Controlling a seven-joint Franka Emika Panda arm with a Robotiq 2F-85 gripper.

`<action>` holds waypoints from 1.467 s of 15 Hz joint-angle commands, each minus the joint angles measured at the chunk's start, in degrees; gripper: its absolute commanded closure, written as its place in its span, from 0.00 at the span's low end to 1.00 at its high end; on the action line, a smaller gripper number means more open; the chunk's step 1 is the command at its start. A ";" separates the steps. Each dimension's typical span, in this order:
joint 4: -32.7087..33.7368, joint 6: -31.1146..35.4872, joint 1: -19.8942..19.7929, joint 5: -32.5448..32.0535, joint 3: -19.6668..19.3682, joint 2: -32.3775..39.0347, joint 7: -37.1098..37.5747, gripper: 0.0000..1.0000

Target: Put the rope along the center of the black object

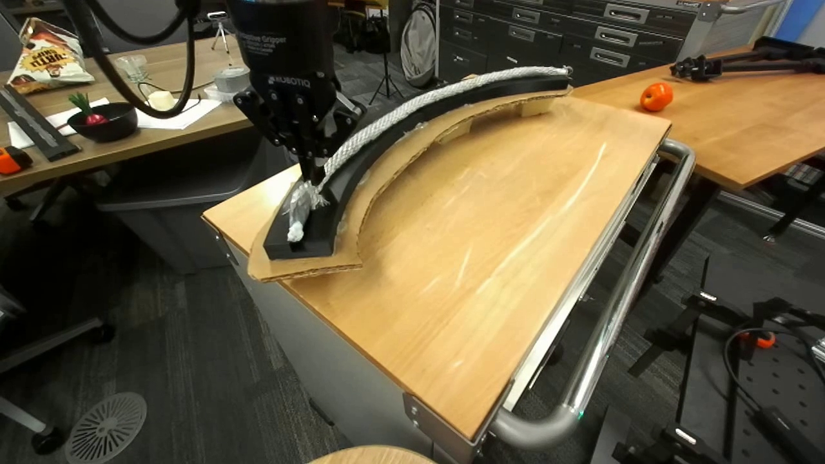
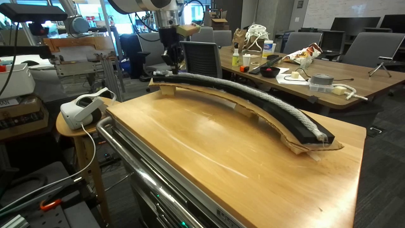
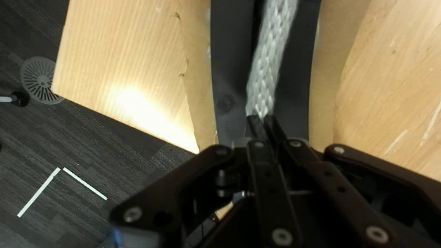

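The rope (image 1: 412,109) is a pale grey-white braided cord lying along the black object (image 1: 380,167), a matte black curved strip. Both show in both exterior views, with the rope (image 2: 240,89) on top of the strip (image 2: 278,114). The rope's near end (image 1: 298,209) is wrapped, with frayed strands. My gripper (image 1: 312,177) points down at the rope near this end. In the wrist view the fingertips (image 3: 260,120) are almost together, right at the rope (image 3: 267,72). A pale sliver shows between them; I cannot tell whether strands are pinched. The rope part behind the fingers is hidden there.
The strip stands on a raised cardboard arc (image 1: 399,164) on the wooden cart top (image 1: 477,212). A metal rail (image 1: 619,316) runs along the cart's side. A table with a bowl (image 1: 106,122) and a chip bag (image 1: 48,58) stands nearby. A headset (image 2: 84,109) rests on a stool.
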 commanded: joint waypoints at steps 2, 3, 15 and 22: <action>1.33 -0.88 -0.01 -0.35 0.93 0.89 -6.56 0.98; 1.16 -0.69 -0.05 -0.41 0.84 0.92 -7.64 0.98; -5.85 -2.64 -0.08 -2.29 0.22 -9.51 -7.53 0.17; -8.08 -5.04 -1.11 4.06 -1.48 -17.87 -6.10 0.00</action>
